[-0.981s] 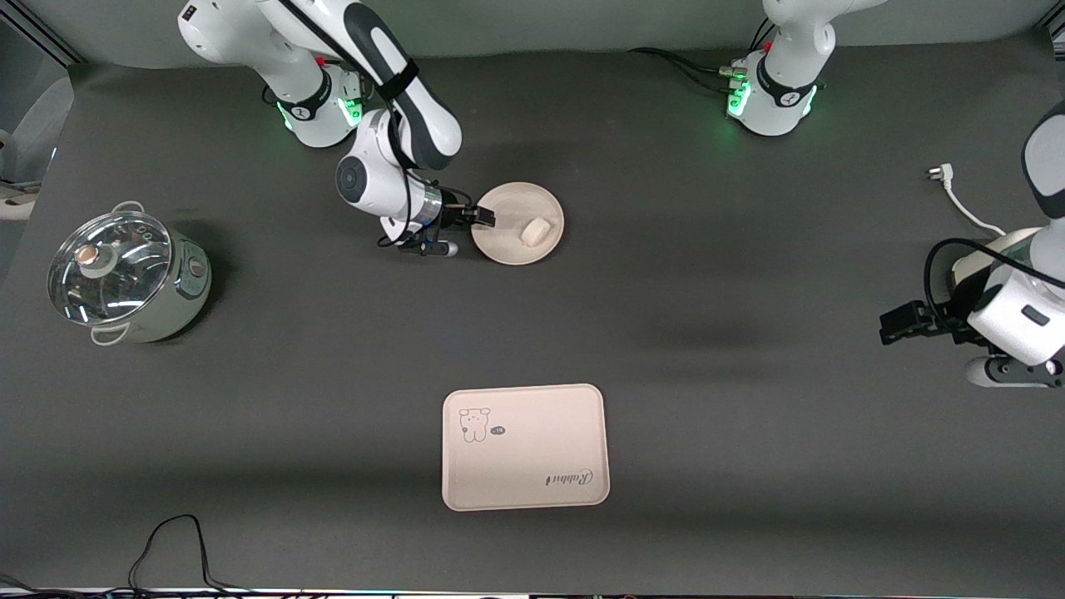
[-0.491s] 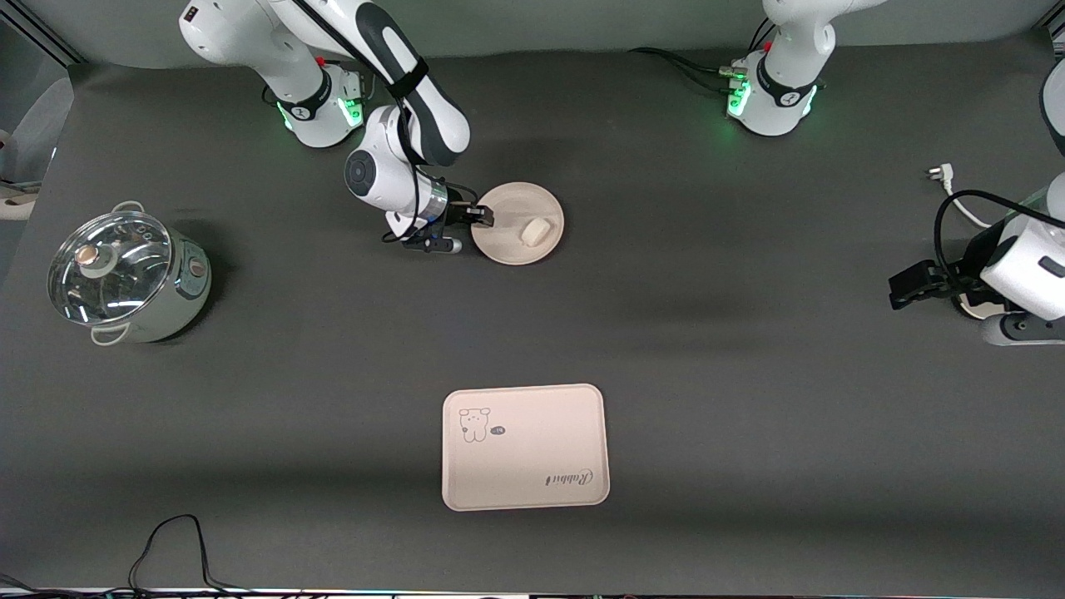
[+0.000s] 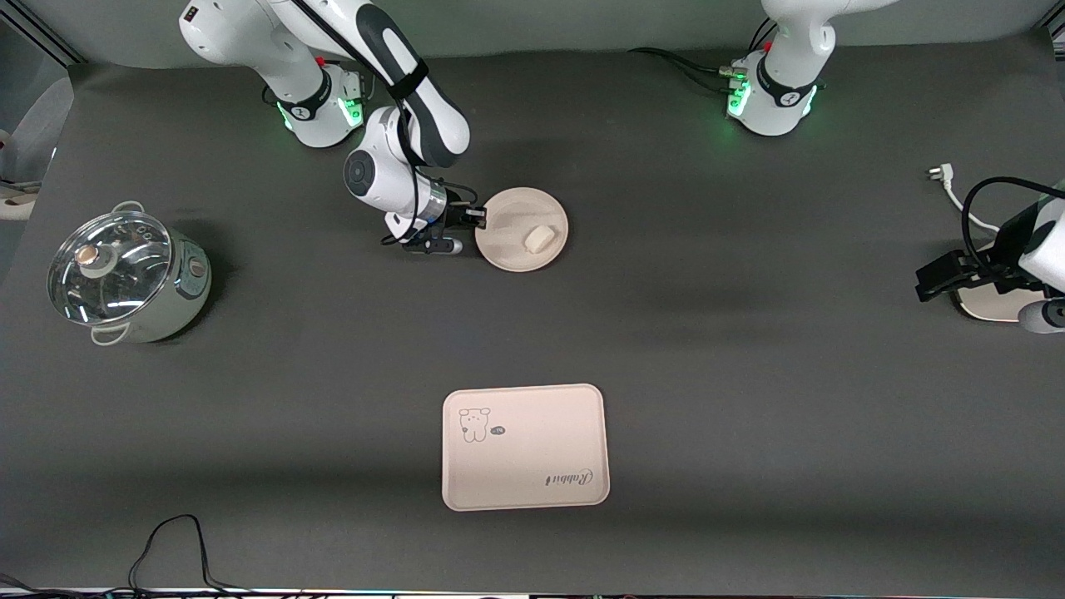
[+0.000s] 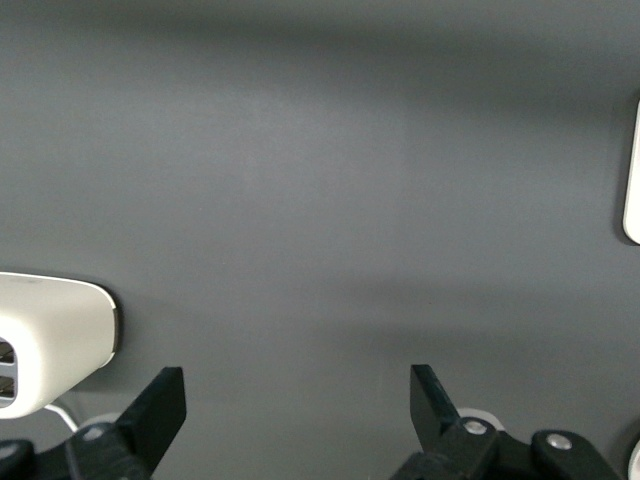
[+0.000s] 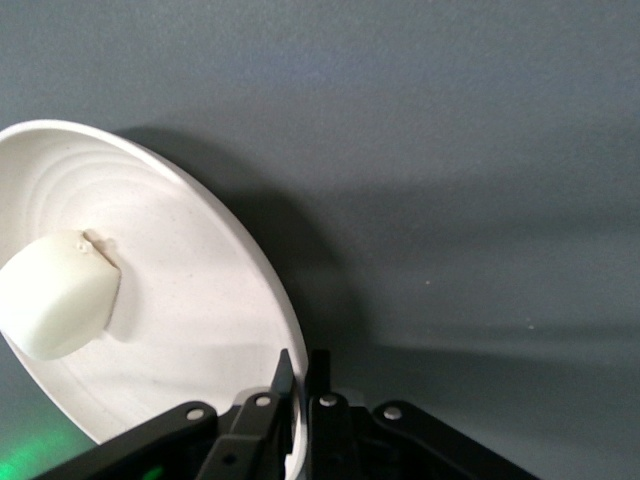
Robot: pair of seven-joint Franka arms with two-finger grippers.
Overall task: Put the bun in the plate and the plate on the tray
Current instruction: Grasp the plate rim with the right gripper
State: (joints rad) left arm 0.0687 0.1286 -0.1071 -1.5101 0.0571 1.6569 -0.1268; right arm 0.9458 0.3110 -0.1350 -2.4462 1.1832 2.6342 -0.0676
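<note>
The table (image 3: pixel 749 399) carries the tray (image 3: pixel 525 446) near the middle of its edge closest to the front camera. The plate (image 3: pixel 522 241) sits toward the robots' edge, its rim pinched by the right end effector (image 3: pixel 480 217). The bun (image 3: pixel 538 239) rests in the plate, apart from those fingers. The left end effector (image 3: pixel 932 279) waits, fingers spread, over the left arm's end of the table.

The dark grey table (image 3: pixel 707 349) carries a lidded pot (image 3: pixel 125 279) near the right arm's end. The tray (image 3: pixel 525 446) lies toward the front-camera edge, a white plug and cord (image 3: pixel 948 187) near the left arm's end.
</note>
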